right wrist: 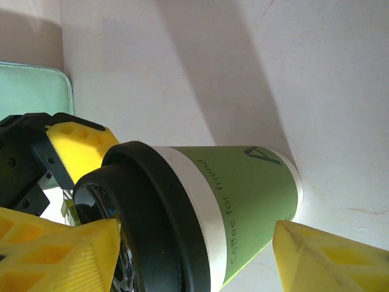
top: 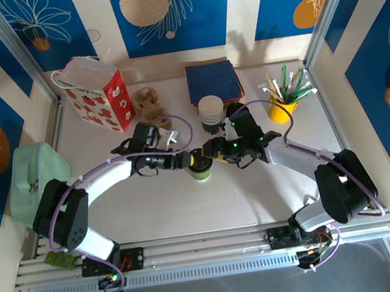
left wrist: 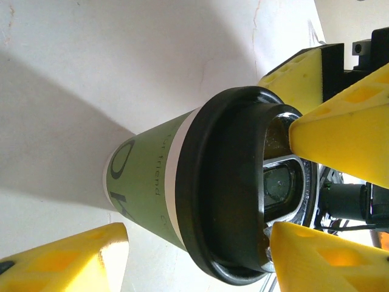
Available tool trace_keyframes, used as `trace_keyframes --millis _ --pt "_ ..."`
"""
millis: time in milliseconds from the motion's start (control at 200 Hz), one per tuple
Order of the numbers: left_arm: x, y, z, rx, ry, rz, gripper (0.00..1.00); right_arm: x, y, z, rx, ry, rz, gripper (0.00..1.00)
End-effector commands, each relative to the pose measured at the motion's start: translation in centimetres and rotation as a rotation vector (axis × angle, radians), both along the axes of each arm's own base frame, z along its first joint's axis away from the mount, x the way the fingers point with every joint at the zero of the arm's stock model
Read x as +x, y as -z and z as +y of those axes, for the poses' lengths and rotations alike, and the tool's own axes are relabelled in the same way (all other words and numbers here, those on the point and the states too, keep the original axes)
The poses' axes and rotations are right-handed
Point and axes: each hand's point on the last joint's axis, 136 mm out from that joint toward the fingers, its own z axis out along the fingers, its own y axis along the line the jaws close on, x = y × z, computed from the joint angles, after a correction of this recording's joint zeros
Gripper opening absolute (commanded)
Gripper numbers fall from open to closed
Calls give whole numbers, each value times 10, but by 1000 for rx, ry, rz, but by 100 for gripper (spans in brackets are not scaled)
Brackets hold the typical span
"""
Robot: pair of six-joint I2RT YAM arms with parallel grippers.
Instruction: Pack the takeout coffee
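Note:
The takeout coffee [top: 200, 167] stands upright mid-table, a lime-green paper cup under a black lid. My left gripper [top: 186, 162] reaches it from the left and my right gripper [top: 214, 150] from the right, meeting over the lid. In the left wrist view the cup [left wrist: 149, 182] lies between the wide-apart yellow fingers of the left gripper [left wrist: 197, 237]; one finger is near the lid rim, the other is clear of the base. The right gripper [right wrist: 196, 228] is spread the same way round the cup [right wrist: 249, 188]. Neither clamps it.
A red-and-white gift bag [top: 96, 94] stands at the back left, next to a cardboard cup carrier [top: 148, 103]. Stacked white cups [top: 212, 113], navy napkins [top: 213, 79] and a yellow cup of stirrers [top: 283, 107] sit behind. A mint-green case [top: 38, 176] is at the left.

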Motion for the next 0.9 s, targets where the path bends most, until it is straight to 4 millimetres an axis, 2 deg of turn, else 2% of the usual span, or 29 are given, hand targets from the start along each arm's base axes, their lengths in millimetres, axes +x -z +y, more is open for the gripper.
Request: trace_keyframes --millis 0,90,385,590,690,895 --pt "-2 6 -1 17 17 -10 62 6 -7 4 17 -17 -14 67" --pt "-1 10 3 57 8 -6 62 6 -3 3 11 -15 2 67" --pt "3 1 0 40 11 -18 61 3 13 -6 5 26 72 66" --pt "3 2 -1 38 10 -12 60 -3 21 -11 -1 36 98 65" --pt "3 6 0 47 13 -11 60 -8 27 -12 -3 37 112 65" --pt "3 27 6 109 10 4 59 -14 44 -18 -24 50 142 65"
